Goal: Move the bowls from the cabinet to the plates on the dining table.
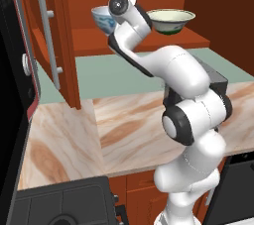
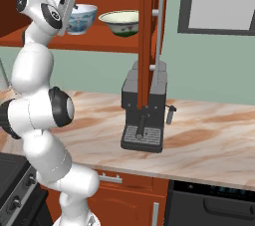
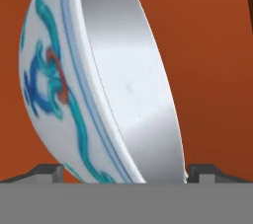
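my pincer [image 3: 121,171] sits at the white bowl [image 3: 99,85] with blue, teal and red scrollwork on the cabinet shelf [image 2: 99,41], a fingertip [image 3: 47,172] on either side of its rim; contact cannot be confirmed. the cream green-banded bowl [image 1: 171,21] stands just beside it. my wrist hides part of the white bowl.

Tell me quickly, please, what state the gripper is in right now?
Gripper: open, its fingers on either side of the blue-patterned bowl in the cabinet, not yet closed on it.
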You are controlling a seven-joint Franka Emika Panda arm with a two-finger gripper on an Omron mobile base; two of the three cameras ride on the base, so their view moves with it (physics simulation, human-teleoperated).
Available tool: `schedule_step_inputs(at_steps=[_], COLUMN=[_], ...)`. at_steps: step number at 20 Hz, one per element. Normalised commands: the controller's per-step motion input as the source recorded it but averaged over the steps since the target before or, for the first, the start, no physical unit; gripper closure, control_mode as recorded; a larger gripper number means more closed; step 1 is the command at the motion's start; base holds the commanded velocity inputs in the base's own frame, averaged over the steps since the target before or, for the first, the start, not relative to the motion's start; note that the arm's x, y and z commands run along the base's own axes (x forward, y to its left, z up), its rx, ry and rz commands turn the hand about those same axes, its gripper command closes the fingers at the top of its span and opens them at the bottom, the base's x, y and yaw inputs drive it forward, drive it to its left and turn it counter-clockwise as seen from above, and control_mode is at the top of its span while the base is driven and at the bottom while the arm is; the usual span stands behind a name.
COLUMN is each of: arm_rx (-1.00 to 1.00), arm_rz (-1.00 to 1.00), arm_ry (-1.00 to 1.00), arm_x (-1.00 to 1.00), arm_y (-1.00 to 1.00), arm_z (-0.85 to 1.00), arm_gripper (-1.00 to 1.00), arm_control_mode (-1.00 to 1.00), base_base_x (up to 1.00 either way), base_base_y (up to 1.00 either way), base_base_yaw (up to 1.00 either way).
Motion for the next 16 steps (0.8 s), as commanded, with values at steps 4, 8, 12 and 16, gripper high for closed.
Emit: schedule_step_inputs(at_steps=[4,8,12,16], arm_rx=[0.0,0.0,0.0,-0.01], arm_rz=[0.0,0.0,0.0,0.0], arm_ry=[0.0,0.0,0.0,0.0], arm_x=[0.44,0.28,0.04,0.0], arm_y=[0.21,0.27,0.33,0.34], arm_z=[0.0,-0.02,-0.21,-0.37], arm_gripper=[-1.0,-1.0,-1.0,-1.0], arm_control_mode=[-1.0,-1.0,-1.0,-1.0], base_base_x=[0.0,0.0,0.0,0.0], base_base_y=[0.0,0.0,0.0,0.0], base_base_yaw=[0.0,0.0,0.0,0.0])
